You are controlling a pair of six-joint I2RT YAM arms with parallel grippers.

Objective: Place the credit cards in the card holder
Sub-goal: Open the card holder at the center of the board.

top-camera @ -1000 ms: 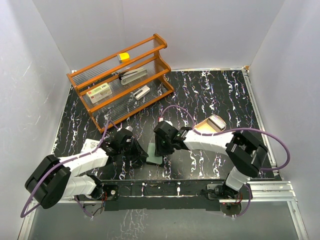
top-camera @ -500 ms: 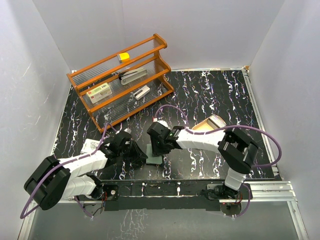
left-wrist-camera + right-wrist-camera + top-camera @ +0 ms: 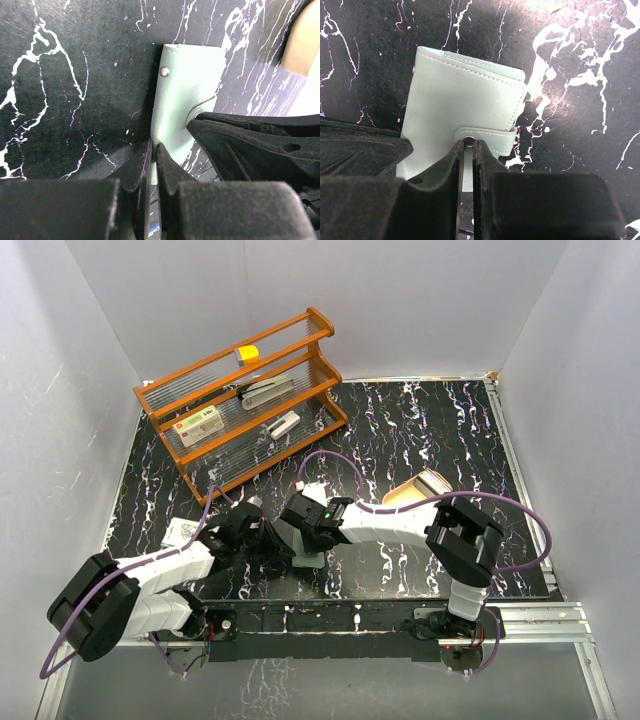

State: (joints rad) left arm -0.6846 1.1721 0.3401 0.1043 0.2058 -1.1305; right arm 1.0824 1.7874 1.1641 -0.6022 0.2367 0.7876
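Card holder (image 3: 462, 100) lies shut on table (image 3: 420, 430), near middle. My right hand (image 3: 468, 150), almost closed, pinches snap strap (image 3: 492, 137). My left hand (image 3: 153, 150) pinches holder's edge. I think holder light, soft, bendy; strap best grip.

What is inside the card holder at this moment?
Nothing inside shows: the card holder lies folded shut on the table, its strap across the front, right gripper at the snap. Its contents are hidden.
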